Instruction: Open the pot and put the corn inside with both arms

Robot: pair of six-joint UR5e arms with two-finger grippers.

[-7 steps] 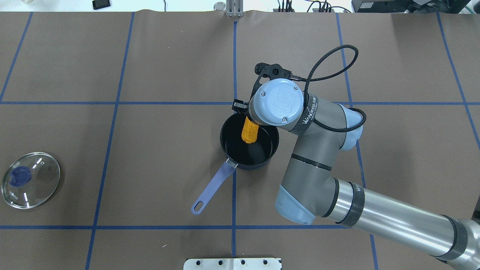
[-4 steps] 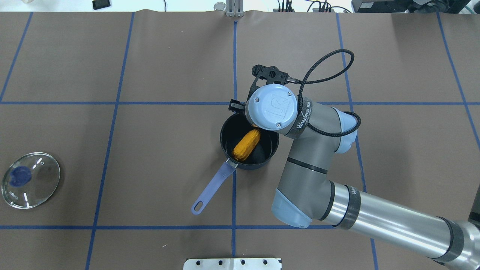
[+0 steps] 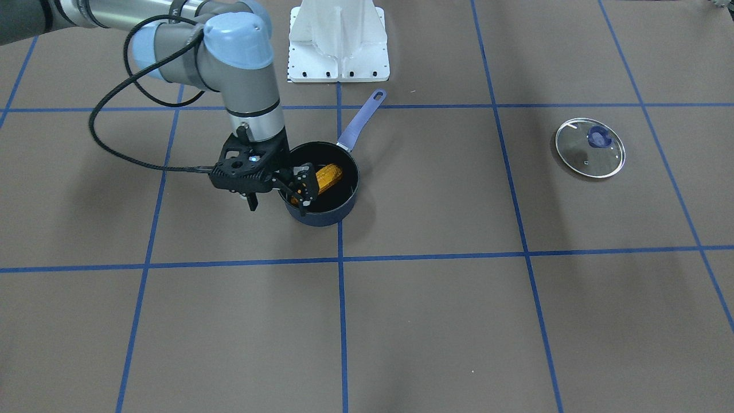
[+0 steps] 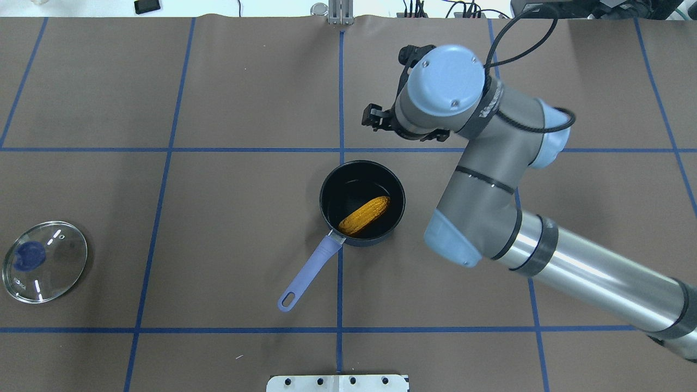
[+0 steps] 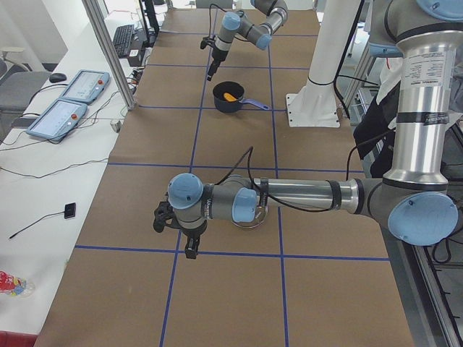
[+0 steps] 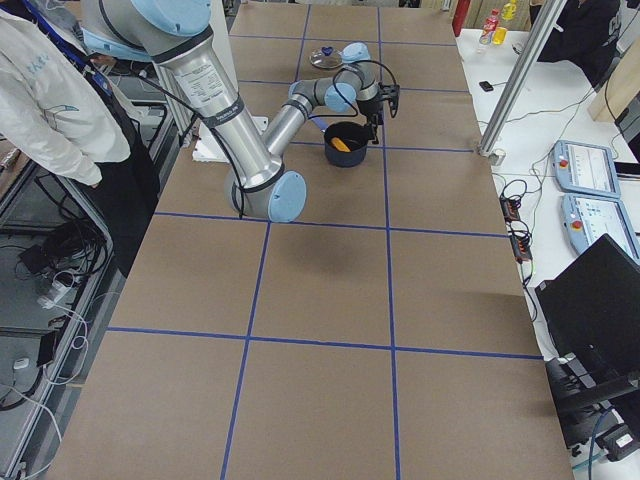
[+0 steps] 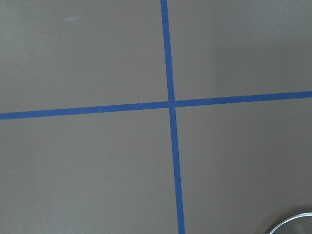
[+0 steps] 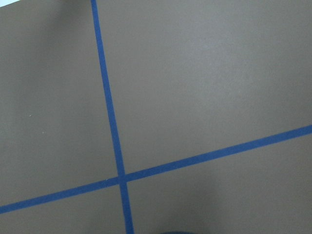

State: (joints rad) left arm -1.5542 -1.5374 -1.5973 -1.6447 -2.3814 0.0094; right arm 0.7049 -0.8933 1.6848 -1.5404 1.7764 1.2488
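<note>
Front-facing view: small dark navy saucepan with a long lavender-blue handle [image 3: 321, 217], uncovered at mid-table. Yellow-orange bumpy corn cob [image 3: 330, 174] flat on its black floor. Black two-finger right gripper [image 3: 303, 184] raised, overlapping the pot's rim in this view. Jaws spread, pinching nothing, fitting a cob already delivered. Round glass lid with a blue knob [image 3: 590, 148] well apart on the brown table covering [image 3: 459, 321], probably parked there to keep the pot's mouth free.

Overhead view: corn aslant inside the pot, tips near the wall, likely diagonal because about as long as the pot is wide. Right gripper mostly hidden under its light-blue wrist cap [image 4: 446, 73], offset beyond the pot's far rim and not touching it. Handle aimed back toward the robot, out of the arm's way.

Left side view: left gripper [image 5: 176, 233] high over the table, near the lid. Impossible to tell whether jaws spread or pressed together.

Right side view: pot far and small, orange showing inside, right gripper near it.

Left wrist view: blue tape lines [image 7: 170, 103] and a sliver of lid rim in the lower right corner.

Right wrist view: tape, bare covering and a sliver of pot rim at the bottom edge.

By judgement, both opening and loading apparently done.
</note>
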